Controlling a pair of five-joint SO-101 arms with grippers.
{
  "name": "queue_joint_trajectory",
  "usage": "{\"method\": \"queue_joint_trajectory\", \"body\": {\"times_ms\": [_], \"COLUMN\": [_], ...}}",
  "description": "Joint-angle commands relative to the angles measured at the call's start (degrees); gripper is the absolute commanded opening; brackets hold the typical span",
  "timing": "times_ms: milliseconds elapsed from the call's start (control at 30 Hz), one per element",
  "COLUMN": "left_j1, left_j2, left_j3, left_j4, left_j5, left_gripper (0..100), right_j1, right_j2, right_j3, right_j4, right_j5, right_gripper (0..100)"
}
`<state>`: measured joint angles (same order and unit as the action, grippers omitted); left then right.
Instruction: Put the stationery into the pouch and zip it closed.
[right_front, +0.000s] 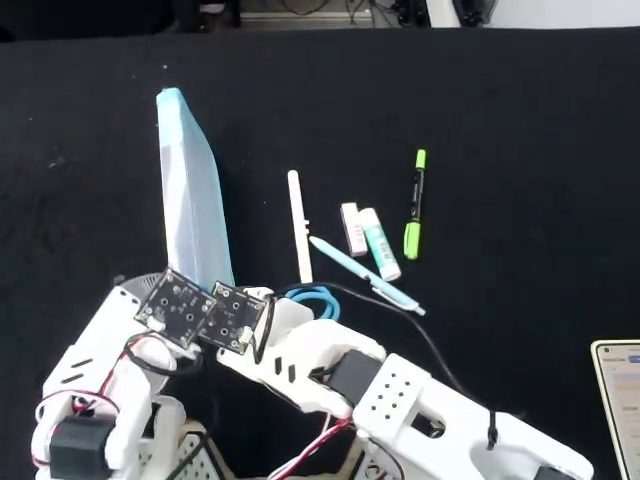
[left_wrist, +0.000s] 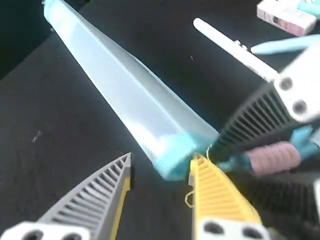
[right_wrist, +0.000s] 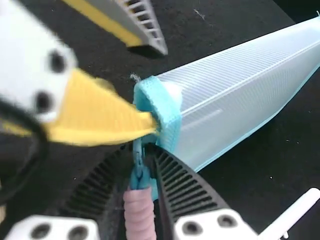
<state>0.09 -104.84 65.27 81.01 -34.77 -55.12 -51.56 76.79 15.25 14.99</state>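
Overhead, the pouch (right_front: 192, 195) stands on edge on the surface (right_front: 520, 120), with the stationery (right_front: 380, 243) loose beside it. At the left wrist, your left gripper (left_wrist: 162, 157) straddles its near end, fingers wide, likely steadying it. At the right wrist, your right gripper (right_wrist: 140, 149) pinches the zipper pull (right_wrist: 139, 210), probably to open it. No writing is legible.

A black cloth (right_front: 520, 110) is covering the work area; a device with a lit screen (right_front: 621, 400) is lying at its right edge.

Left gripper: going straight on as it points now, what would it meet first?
Probably the pouch: its near end lies just ahead, between the left gripper's open fingertips; depth is unclear.
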Motion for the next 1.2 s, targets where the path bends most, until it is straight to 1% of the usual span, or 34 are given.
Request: {"method": "queue_joint_trajectory", "body": {"times_ms": [0, 167, 300, 433, 500, 700, 767, 833, 933, 1033, 1167], "left_j1": [0.0, 0.0, 0.0, 0.0, 0.0, 0.0, 0.0, 0.0, 0.0, -3.3, -10.3], "left_j2": [0.4, 0.4, 0.4, 0.4, 0.4, 0.4, 0.3, 0.3, 0.3, 0.3, 0.3], "left_j3": [-0.5, -0.6, -3.0, -3.4, -2.1, 0.0, -0.1, -0.1, -0.1, -0.1, -0.1], "left_j4": [-3.4, -3.4, -3.5, -3.5, -3.5, -3.6, -4.5, -6.1, -9.1, -12.6, -15.6], "left_j5": [2.5, 4.7, 6.9, 7.3, 7.1, 7.3, 7.5, 9.4, 14.9, 18.5, 19.4], "left_gripper": [20, 20, 19, 19, 16, 4, 3, 3, 3, 3, 3], "right_j1": [0.9, 0.9, 0.9, 0.9, 1.0, 1.1, 1.3, 2.4, 5.8, 9.2, 11.8], "right_j2": [-1.8, -1.8, -1.8, -1.8, -1.8, -1.8, -1.8, -1.9, -2.2, -2.2, -2.2], "right_j3": [-2.9, -2.9, -2.9, -2.9, -2.9, -2.9, -2.9, -2.9, -3.4, -4.2, -5.2], "right_j4": [0.4, 0.4, 0.4, 0.4, 0.4, 0.4, 0.4, 0.4, 0.4, 0.4, 0.4], "right_j5": [0.6, 0.6, 0.6, 0.6, 0.6, 0.6, 0.6, 0.6, 0.6, 0.3, 0.3], "right_gripper": [1.1, 1.1, 1.1, 1.1, 1.1, 1.1, 1.1, 1.1, 1.1, 1.1, 1.1]}}
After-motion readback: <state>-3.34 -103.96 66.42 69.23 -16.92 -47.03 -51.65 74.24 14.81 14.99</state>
